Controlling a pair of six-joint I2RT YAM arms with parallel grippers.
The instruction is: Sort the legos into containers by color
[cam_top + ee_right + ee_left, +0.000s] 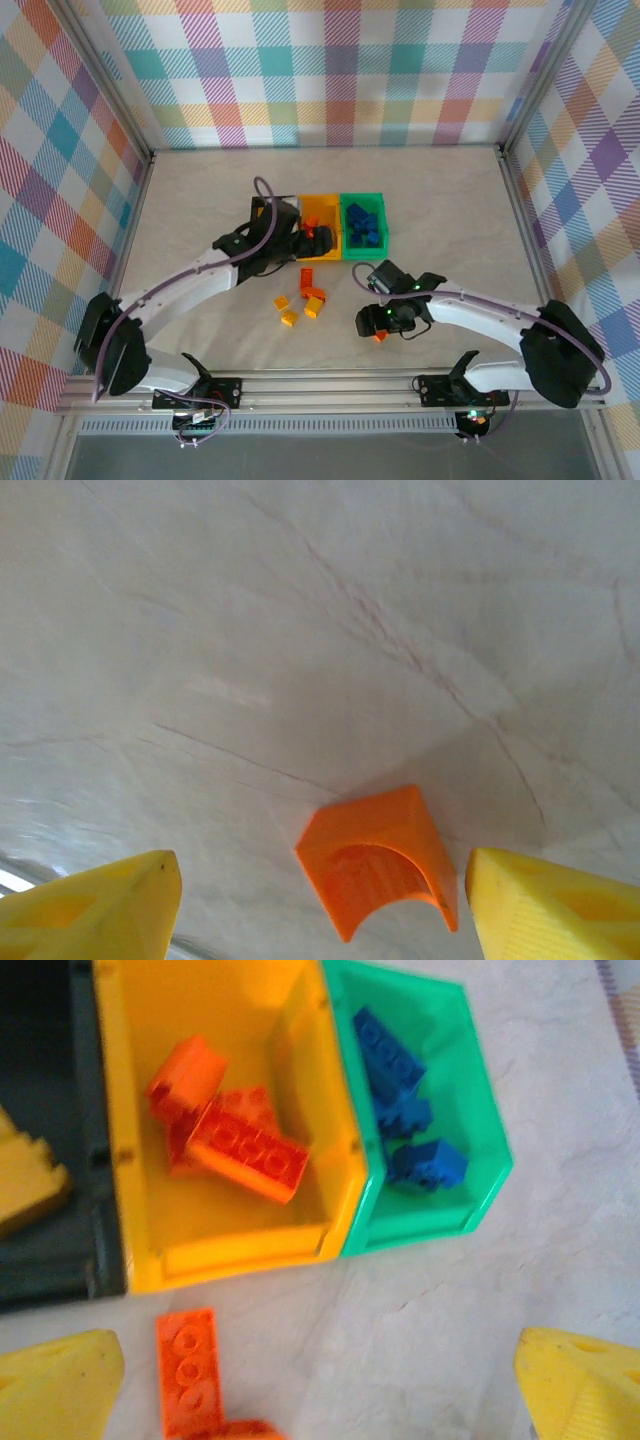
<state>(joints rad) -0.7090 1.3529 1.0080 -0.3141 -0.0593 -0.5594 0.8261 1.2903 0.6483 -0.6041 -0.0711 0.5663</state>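
both jaws spread, right pair flanking orange brick (378, 855); yellow brick (28, 1182) cut off.

Orange legos (245, 1150) in the yellow bin (240, 1257), blue legos (395, 1060) in the green bin (425, 1230), a few loose legos (312, 308) nearby.

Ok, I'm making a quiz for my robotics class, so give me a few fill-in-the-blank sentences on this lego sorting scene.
1. The blue legos lie in the ____ bin.
2. The yellow bin holds ____ legos.
3. The black bin holds a ____ lego.
4. The orange lego between the right gripper's fingers rests on the ____.
Missing words: green; orange; yellow; table.
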